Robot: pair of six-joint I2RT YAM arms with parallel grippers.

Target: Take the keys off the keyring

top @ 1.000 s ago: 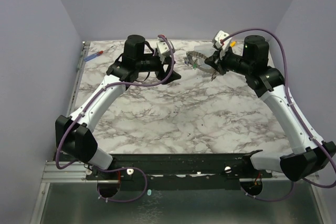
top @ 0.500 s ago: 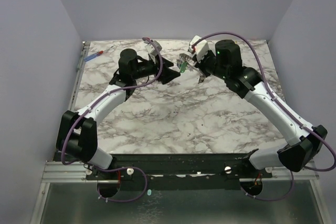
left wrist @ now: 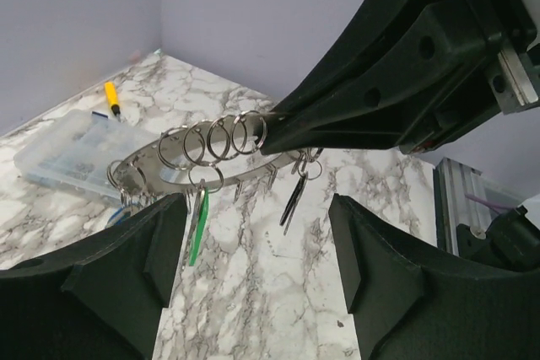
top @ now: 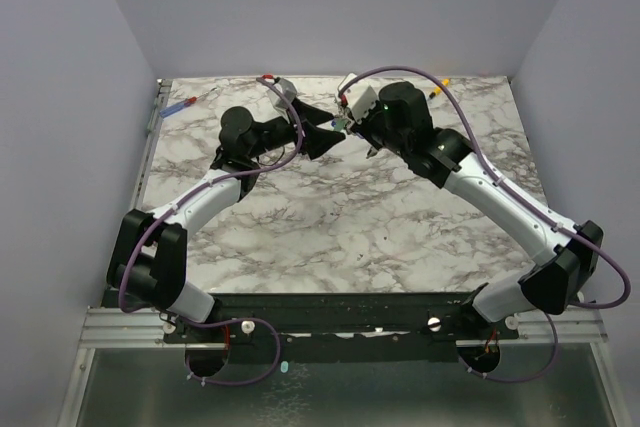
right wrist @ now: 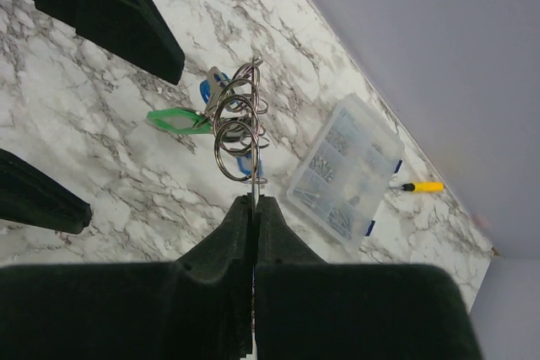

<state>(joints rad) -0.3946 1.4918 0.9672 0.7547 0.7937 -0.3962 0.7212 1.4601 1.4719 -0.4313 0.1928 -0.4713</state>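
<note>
Judging by what hangs on it, nothing has come off yet. The keyring (left wrist: 160,169) carries a row of small split rings (left wrist: 221,137), and the keys (left wrist: 293,198) dangle from these. Among them are a green-headed key (left wrist: 197,225) and, in the right wrist view, a blue-headed key (right wrist: 207,90). No loose key shows on the table (top: 330,237), though much of it is hidden by the arms. All of the removal therefore looks to be ahead.

The keyring is held up off the table, at about 12 o'clock in the top view, where the two arms meet. The right gripper (right wrist: 253,205) has its jaws closed on the ring's rim. The left gripper (left wrist: 253,208) faces it with jaws spread wide and holding nothing. In its own view the hanging keys show in the gap between its fingers, and I cannot tell how close they are.

In the left wrist view the ring lies nearly level, like a plate seen at a low angle. It runs from the clamped edge at about 3 o'clock out toward 9 o'clock. In the right wrist view it is edge-on, a thin line rising from the jaws toward 12 o'clock.

The keys hang below it with their long axes pointing down at the table, the green one toward roughly 6 to 7 o'clock in the left wrist view. A clear compartment box (right wrist: 346,170) lies on the table beyond.
</note>
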